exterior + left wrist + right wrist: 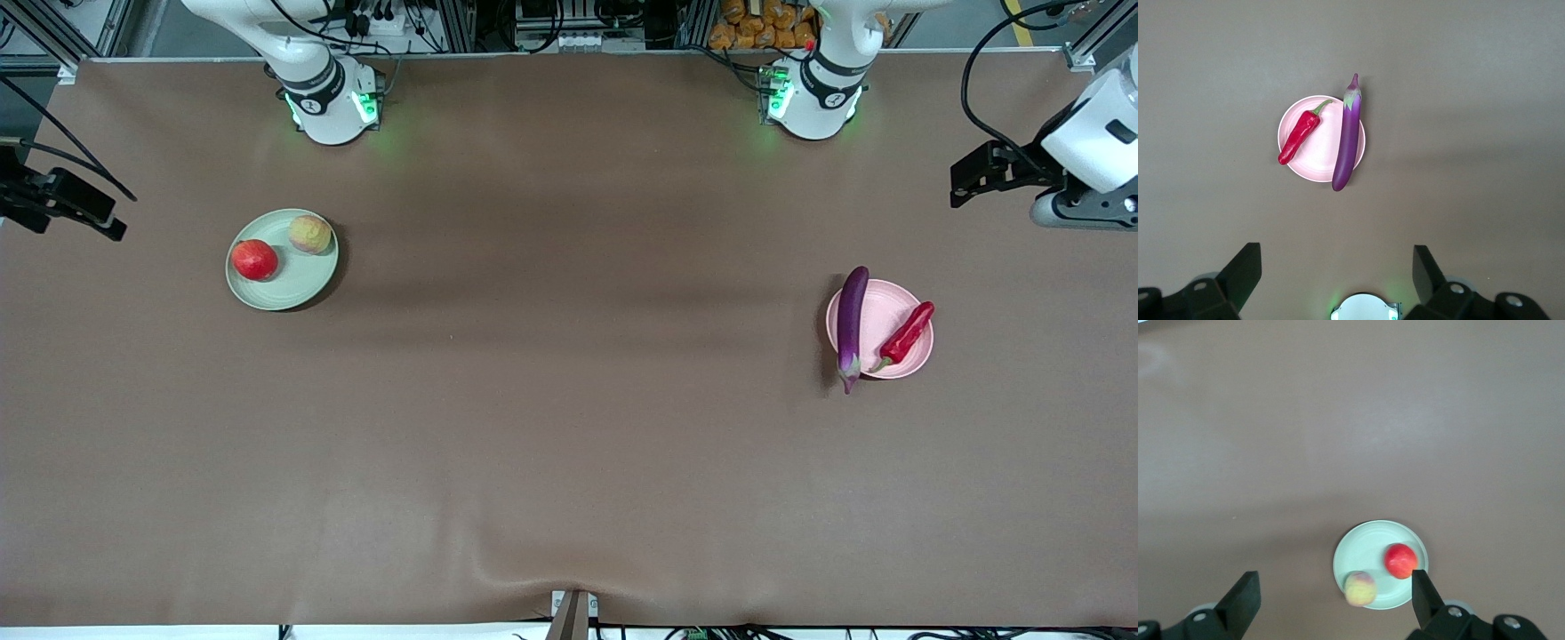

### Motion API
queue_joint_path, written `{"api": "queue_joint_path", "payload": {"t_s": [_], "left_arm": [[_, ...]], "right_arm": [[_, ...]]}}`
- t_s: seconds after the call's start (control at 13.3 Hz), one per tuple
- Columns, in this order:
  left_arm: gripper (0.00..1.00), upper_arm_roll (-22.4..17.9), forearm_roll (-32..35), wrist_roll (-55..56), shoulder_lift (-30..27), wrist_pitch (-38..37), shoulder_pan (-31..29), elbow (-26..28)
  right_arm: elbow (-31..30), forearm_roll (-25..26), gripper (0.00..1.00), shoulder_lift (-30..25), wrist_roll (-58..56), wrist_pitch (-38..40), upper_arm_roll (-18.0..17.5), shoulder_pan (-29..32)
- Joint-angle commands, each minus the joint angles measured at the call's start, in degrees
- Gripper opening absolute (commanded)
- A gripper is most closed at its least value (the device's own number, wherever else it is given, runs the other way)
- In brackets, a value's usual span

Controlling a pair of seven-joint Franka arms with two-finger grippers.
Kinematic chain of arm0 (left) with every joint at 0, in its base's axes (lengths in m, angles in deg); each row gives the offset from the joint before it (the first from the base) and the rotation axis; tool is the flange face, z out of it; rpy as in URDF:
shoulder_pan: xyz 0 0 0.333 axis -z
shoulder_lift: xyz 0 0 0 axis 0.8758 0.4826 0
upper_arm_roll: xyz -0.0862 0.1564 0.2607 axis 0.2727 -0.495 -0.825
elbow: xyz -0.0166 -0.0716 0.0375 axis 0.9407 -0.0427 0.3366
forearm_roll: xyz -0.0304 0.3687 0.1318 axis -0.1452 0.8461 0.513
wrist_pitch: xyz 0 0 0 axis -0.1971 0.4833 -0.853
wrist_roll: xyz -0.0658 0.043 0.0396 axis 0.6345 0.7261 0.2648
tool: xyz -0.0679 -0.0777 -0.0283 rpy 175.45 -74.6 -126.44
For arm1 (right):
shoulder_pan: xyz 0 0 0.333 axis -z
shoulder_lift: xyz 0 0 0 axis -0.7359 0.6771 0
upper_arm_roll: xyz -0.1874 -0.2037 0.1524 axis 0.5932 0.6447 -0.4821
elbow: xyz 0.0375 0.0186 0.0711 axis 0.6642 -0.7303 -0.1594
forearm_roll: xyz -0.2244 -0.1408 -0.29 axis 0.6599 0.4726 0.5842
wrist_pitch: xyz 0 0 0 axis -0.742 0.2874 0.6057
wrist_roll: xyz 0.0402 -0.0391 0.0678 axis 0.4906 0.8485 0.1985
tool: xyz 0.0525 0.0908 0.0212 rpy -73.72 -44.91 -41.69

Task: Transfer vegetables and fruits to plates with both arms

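While both arms are hanging high at the two ends of the bench, nothing is crowding the brown table [569,427] between the plates. A small clamp is sitting at the middle of the edge nearest the front camera [573,613], well apart from everything else. Cables and equipment are lining the edge where the bases are standing.

Toward the right arm's end, the green plate [293,284] is carrying both fruits: the red fruit [254,260] is lying just beside the peach [309,234], the peach farther from the front camera. The right gripper [1335,603] is hovering with its fingers [1245,597] spread wide apart and holding nothing, and in its wrist view the green plate [1365,550] is showing between those fingers.

Toward the left arm's end, the pink plate [885,320] is holding the chili pepper [907,336] and the eggplant [852,327]; the eggplant is lying across the plate's rim, both ends overhanging. The left gripper [1338,280] is hovering with fingers [1425,270] wide apart and empty, the pink plate [1321,143] well clear of them.
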Motion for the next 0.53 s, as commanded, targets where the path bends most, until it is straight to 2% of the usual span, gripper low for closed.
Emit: {"api": "queue_joint_path", "payload": {"t_s": [0.0,0.45], "left_arm": [[1.00,0.13,-1.35,-1.14,-0.91,0.29,-0.50,0.35],[1.00,0.31,-1.35,-1.05,-0.91,0.20,-0.50,0.44]], "right_arm": [[2.83,3.68,1.00,1.00,0.49,1.30,-0.75,0.46],[2.74,2.19,1.00,1.00,0.40,2.18,0.74,1.78]]}}
